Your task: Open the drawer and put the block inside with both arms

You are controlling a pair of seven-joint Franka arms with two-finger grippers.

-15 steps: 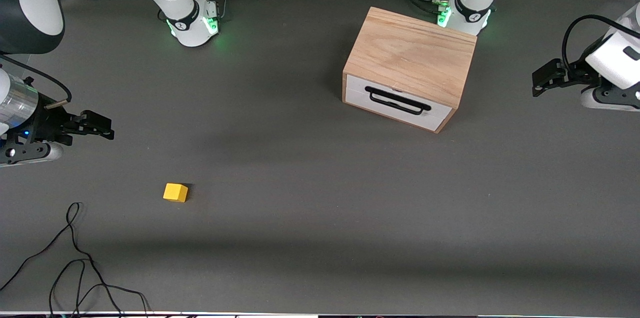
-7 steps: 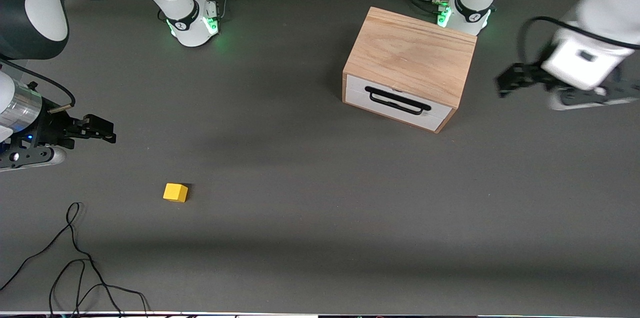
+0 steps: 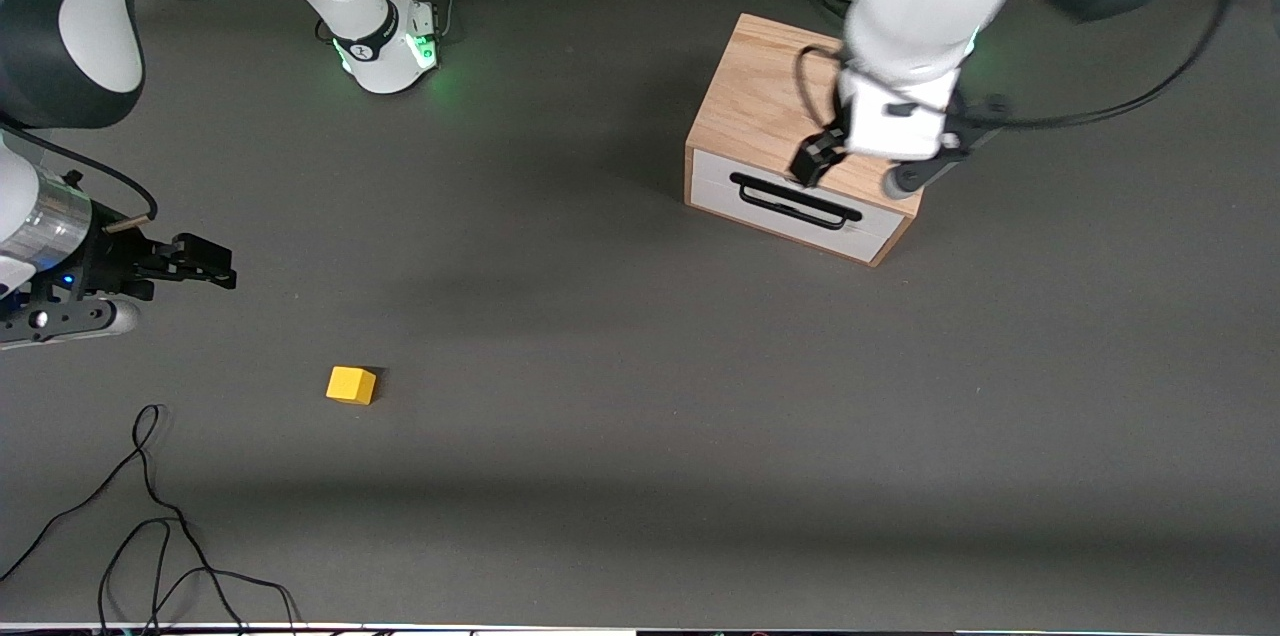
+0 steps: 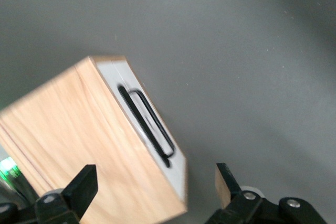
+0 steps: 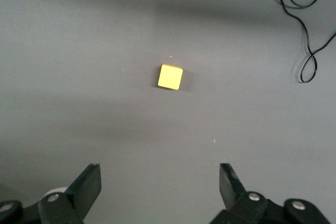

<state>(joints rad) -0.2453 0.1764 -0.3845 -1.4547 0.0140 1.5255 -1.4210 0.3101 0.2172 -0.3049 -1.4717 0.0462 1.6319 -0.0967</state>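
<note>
The oak box (image 3: 770,96) stands near the left arm's base. Its drawer (image 3: 730,201) is shut, with a white front panel and a black wire handle (image 3: 795,201). My left gripper (image 3: 815,158) hangs open over the box's front edge, above the handle. In the left wrist view the box (image 4: 68,145), white panel (image 4: 176,169) and handle (image 4: 147,124) lie under the open left gripper (image 4: 154,177). The yellow block (image 3: 351,384) sits on the mat toward the right arm's end. My right gripper (image 3: 212,266) is open and empty over the mat; the block (image 5: 170,77) shows ahead of it (image 5: 160,174).
A loose black cable (image 3: 150,516) curls on the mat, nearer to the front camera than the block, and also shows in the right wrist view (image 5: 304,24). The two green-lit arm bases (image 3: 390,46) stand at the table's back edge.
My left arm has swung in from the left arm's end of the table to over the box's front edge. My right gripper has shifted only slightly. Block and drawer have not moved.
</note>
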